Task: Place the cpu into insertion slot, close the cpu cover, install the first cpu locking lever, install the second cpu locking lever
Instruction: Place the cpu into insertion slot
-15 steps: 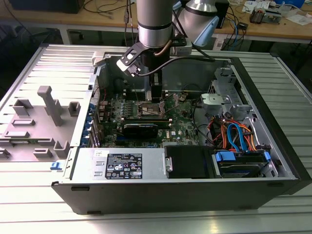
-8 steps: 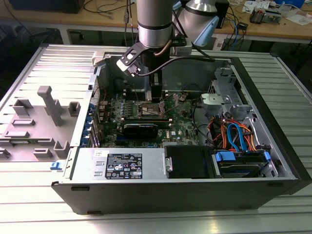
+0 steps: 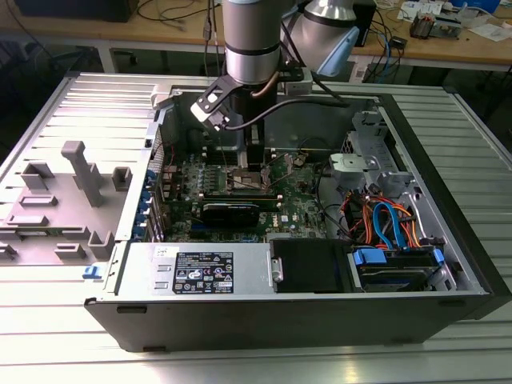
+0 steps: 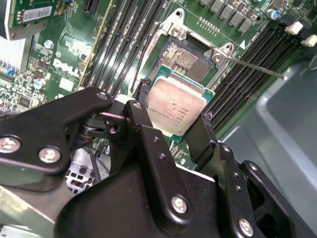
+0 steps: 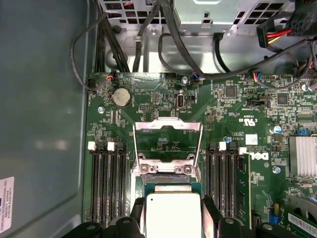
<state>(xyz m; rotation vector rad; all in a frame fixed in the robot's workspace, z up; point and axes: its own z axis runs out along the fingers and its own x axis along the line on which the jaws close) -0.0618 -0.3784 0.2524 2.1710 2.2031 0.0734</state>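
Claw (image 4: 175, 103) | clamps printed cpu (image 4: 177, 108) | over insertion slot (image 4: 187, 53) | cpu cover (image 5: 168, 126) raised

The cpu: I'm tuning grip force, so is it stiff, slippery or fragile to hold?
Probably stiff: the cpu is a flat metal-topped square. Could slip, as the gripper pinches only its thin edges. Probably light, being so thin.

One arm (image 3: 252, 40) comes down near vertical from above, its silver-grey wrist (image 3: 253, 66) pointing straight down and black cables (image 3: 308, 94) trailing off its side. Below the wrist the gripper (image 3: 251, 170) also points straight down. Its two black fingers (image 4: 199, 136) are closed in from opposite sides on the cpu (image 4: 176, 105) and pinch its edges. In both wrist views the chip sits flat between the tips, pale metal top facing the cameras.
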